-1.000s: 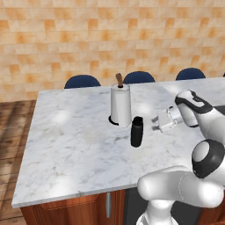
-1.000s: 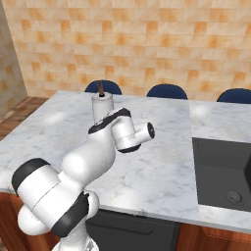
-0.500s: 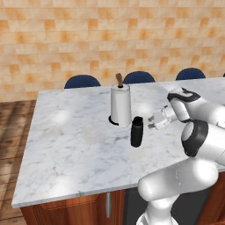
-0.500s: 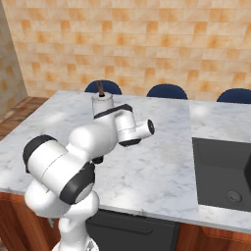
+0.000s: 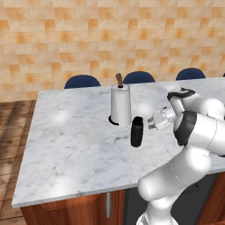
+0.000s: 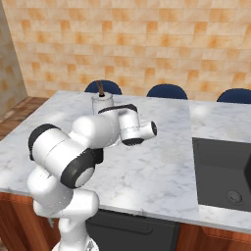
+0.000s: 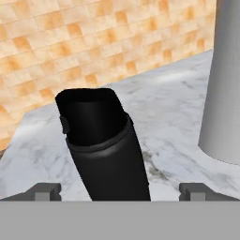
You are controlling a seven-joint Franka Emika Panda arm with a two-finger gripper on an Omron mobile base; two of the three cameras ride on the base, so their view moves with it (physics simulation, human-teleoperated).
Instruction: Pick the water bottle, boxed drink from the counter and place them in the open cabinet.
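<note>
The water bottle (image 5: 137, 131), tall and matte black, stands upright on the marble counter (image 5: 70, 145), just in front of a paper-towel roll. My gripper (image 5: 150, 124) hovers level just right of it, pointing at it. In the hand view the bottle (image 7: 103, 145) rises close up between the two fingertips (image 7: 44, 191), which stand wide apart on either side without touching it. The gripper (image 7: 119, 192) is open. My own arm hides the bottle in the right base view. The boxed drink and the open cabinet are out of view.
The white paper-towel roll (image 5: 120, 105) with a brown-tipped post stands right behind the bottle, and appears at the right edge of the hand view (image 7: 225, 84). Blue chairs (image 5: 82, 81) line the counter's far side. A dark sink (image 6: 223, 169) lies to the right.
The hand has moved left toward the bottle and now sits close beside it. The elbow has swung forward. The jaws stayed wide; the bottle and roll have not moved.
</note>
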